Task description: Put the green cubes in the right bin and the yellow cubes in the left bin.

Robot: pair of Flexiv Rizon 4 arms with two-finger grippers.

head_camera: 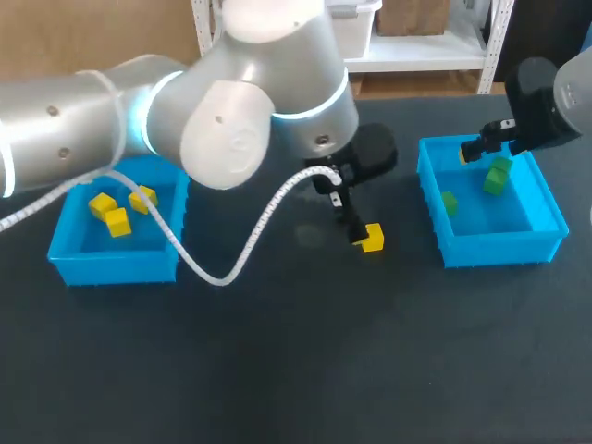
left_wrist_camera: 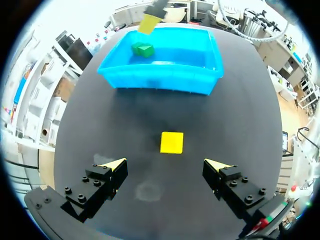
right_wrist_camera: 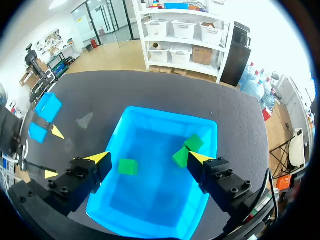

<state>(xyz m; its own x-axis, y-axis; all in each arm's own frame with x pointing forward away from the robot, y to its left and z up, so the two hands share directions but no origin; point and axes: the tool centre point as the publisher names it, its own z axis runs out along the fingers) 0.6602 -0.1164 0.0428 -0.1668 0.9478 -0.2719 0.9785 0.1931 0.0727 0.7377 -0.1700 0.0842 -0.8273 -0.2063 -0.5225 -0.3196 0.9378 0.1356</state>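
Left gripper (left_wrist_camera: pixel 166 163) open, yellow cube (left_wrist_camera: pixel 172 142) ungripped.
The cube sits just ahead of the gap between its fingers. Right gripper (right_wrist_camera: pixel 149 158) is open over the right bin (right_wrist_camera: pixel 167 111), green cubes (right_wrist_camera: pixel 128 166) beneath.

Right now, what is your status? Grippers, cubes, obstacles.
Left gripper open, yellow cube on table ahead of it. Right gripper open over right bin, green cubes inside. Nothing beside cube.

Three yellow cubes (head_camera: pixel 117 222) lie close together in the blue left bin (head_camera: pixel 116 264). A lone yellow cube (head_camera: pixel 373 238) sits flat on the dark desk (head_camera: pixel 277 370) between the bins. The blue right bin (head_camera: pixel 499 250) holds three green cubes (right_wrist_camera: pixel 128 166), two close together and one apart.
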